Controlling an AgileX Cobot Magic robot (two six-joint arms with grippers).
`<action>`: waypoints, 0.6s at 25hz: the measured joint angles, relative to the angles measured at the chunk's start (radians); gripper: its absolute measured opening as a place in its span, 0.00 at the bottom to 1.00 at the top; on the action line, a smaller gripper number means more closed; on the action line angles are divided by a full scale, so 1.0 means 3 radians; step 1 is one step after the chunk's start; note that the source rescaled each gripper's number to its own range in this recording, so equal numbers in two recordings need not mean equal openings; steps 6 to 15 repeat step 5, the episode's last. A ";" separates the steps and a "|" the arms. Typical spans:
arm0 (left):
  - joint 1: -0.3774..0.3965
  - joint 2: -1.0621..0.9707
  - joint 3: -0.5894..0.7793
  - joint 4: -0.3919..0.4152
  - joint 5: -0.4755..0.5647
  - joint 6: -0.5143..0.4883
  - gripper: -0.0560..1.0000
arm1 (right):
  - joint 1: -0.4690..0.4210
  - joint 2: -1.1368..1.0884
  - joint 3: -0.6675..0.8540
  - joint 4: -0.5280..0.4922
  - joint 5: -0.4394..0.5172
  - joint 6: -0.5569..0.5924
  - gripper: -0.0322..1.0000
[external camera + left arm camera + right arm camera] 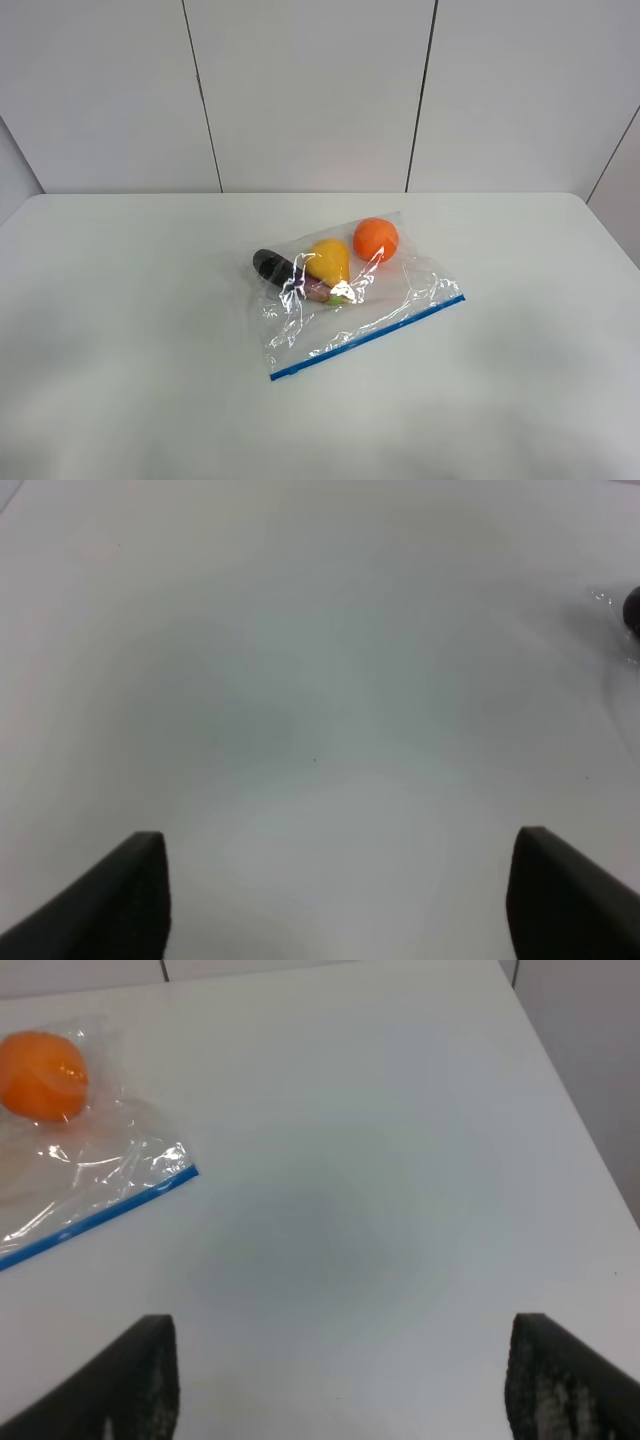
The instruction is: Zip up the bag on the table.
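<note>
I have both sets of fingers spread wide and holding nothing: the left gripper (338, 895) over bare desk (120, 300), the right gripper (340, 1380) likewise, well apart from the bag's corner. The bag (350, 300) lies flat mid-desk, its blue zipper strip (368, 338) on the near edge, with the eggplant (272, 266), pear (330, 260) and orange (376, 239) behind. I judge the zipping not yet started; whether the strip is sealed, I cannot tell.

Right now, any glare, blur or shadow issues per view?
Exterior high: sharp, even light; bright glints on the bag, soft grey shadows on the table low at both sides. Left wrist: soft and hazy, a broad dim shadow mid-table, fingers blurred. Right wrist: clearer; orange and blue zipper read well, faint shadow on the table.
</note>
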State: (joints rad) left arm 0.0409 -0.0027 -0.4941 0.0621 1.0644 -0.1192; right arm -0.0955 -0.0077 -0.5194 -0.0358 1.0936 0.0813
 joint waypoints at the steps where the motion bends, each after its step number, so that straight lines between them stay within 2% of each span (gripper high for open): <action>1: 0.0000 0.0000 0.0000 0.0000 0.0000 0.0000 1.00 | 0.0000 0.0000 0.0000 0.0000 0.0003 0.0000 0.96; 15: 0.0000 0.0000 0.0000 0.0000 0.0000 0.0000 1.00 | 0.0000 0.0000 0.0000 0.0000 0.0003 0.0000 0.96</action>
